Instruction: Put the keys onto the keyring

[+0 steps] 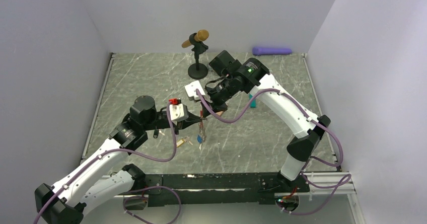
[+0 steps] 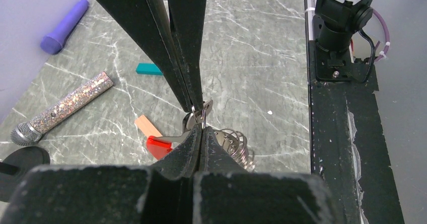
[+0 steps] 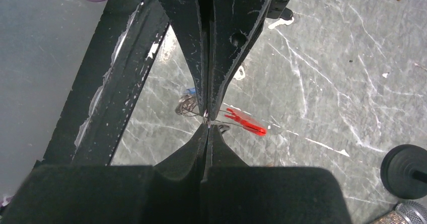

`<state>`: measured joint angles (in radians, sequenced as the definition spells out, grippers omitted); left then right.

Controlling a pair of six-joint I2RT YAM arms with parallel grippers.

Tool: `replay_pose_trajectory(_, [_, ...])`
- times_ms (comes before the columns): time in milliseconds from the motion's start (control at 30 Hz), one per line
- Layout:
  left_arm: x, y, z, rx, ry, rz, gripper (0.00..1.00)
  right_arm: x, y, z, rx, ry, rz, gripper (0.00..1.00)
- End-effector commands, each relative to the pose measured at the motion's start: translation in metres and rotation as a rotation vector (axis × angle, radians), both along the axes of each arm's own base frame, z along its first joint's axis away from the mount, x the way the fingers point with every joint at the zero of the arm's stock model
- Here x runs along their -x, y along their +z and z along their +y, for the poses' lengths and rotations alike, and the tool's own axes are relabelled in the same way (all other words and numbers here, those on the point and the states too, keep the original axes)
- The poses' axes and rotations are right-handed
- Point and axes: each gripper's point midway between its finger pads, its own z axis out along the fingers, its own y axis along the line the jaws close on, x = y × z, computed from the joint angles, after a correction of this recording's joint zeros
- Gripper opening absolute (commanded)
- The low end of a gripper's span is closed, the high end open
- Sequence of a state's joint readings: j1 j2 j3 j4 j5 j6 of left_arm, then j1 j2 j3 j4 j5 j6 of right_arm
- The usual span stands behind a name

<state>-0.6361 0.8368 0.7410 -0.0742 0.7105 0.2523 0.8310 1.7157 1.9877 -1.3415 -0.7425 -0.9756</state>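
Observation:
The keyring is held off the table between both grippers. Its red clip and silvery coil hang beside the left gripper, which is shut on the thin metal ring. The right gripper is shut on the same ring from the opposite side, tip to tip; the red clip shows just beyond it. From above, the left gripper and right gripper meet, and a blue-tagged key dangles below them. A yellow-tagged key and a black-tagged key lie on the table.
A microphone stand stands at the back centre and a purple cylinder lies by the back wall. A teal block, a tan wooden block and a glittery microphone lie on the marble table.

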Motion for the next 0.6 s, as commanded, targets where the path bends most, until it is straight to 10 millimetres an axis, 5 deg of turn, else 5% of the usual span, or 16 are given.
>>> replay_pose_trajectory(0, [0.003, 0.030, 0.000, 0.055, -0.023, -0.100, 0.00, 0.003, 0.002, 0.004, -0.018, 0.011, 0.010, 0.00])
replay_pose_trajectory(567, [-0.002, 0.022, 0.001, 0.002, -0.001, -0.091, 0.00, 0.003, 0.013, -0.005, -0.037, 0.011, -0.003, 0.00])
